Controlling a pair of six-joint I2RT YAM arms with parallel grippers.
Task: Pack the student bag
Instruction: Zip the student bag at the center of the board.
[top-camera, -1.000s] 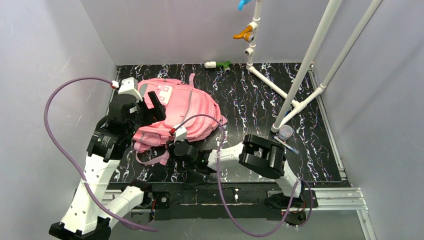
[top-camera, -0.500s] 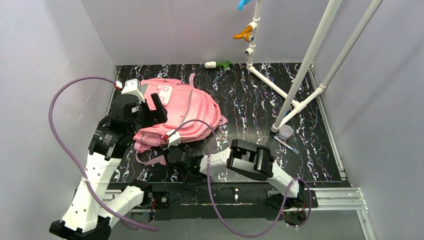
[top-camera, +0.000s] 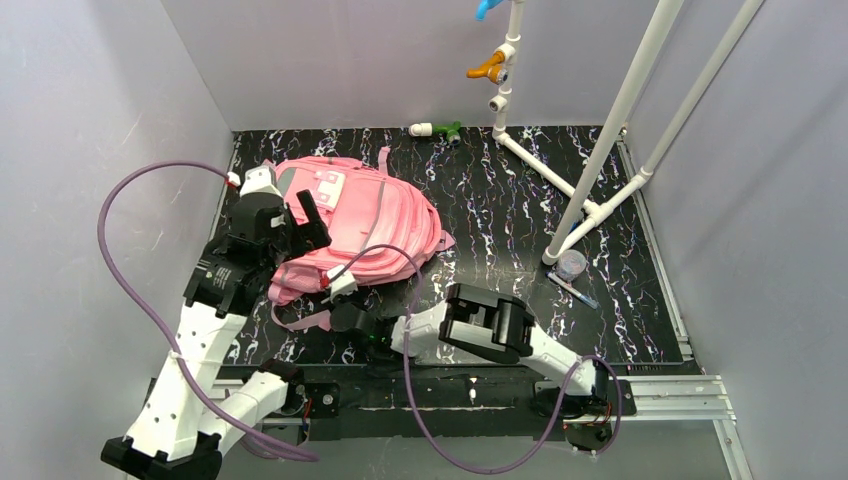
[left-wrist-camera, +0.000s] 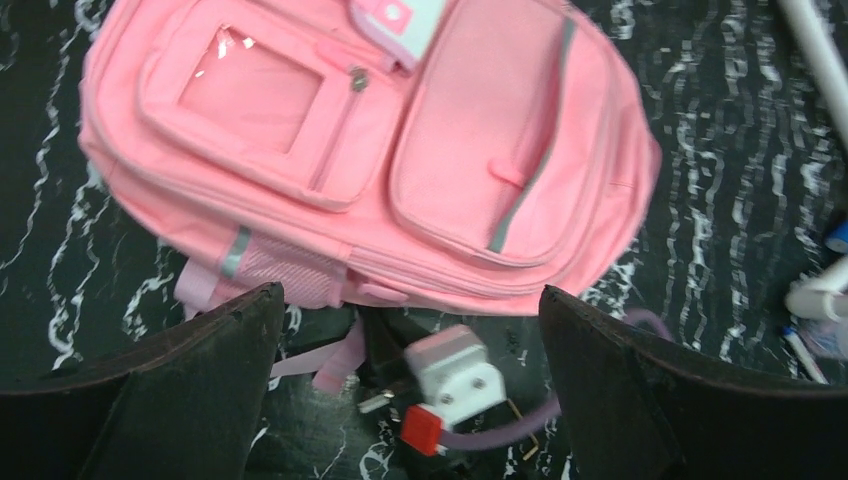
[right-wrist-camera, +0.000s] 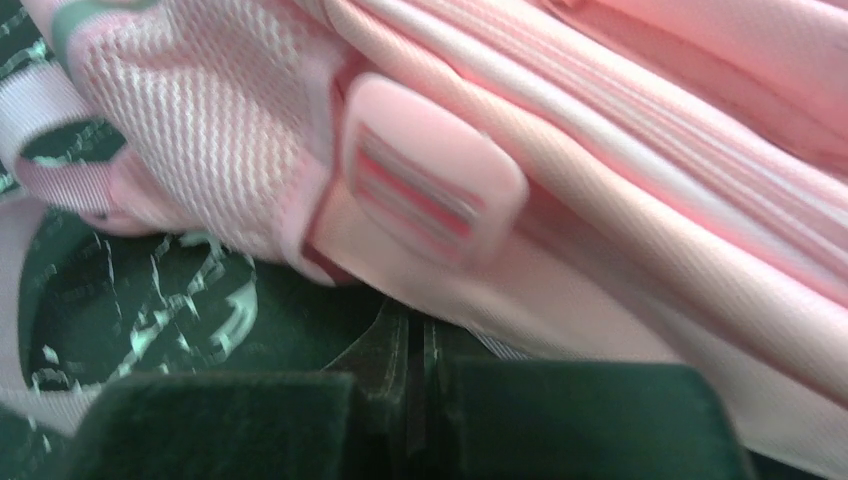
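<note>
The left gripper (left-wrist-camera: 408, 300) hangs wide open and empty over the student bag (top-camera: 372, 215), and the right gripper (right-wrist-camera: 415, 352) is squeezed tight at the bag's 6 o'clock edge, though I cannot tell if it pinches any cloth.

Even bright light, soft shadows; student bag (right-wrist-camera: 620, 230) blurry in right wrist view.

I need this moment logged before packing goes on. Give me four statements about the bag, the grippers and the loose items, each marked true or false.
1. The student bag lies front up on the table. True.
2. The left gripper is shut on the bag. False: it is open above the bag, holding nothing.
3. The right gripper is shut at the bag's near edge. True.
4. The pen lies on the bag. False: it lies on the table by the pipe frame, apart from the bag.
</note>
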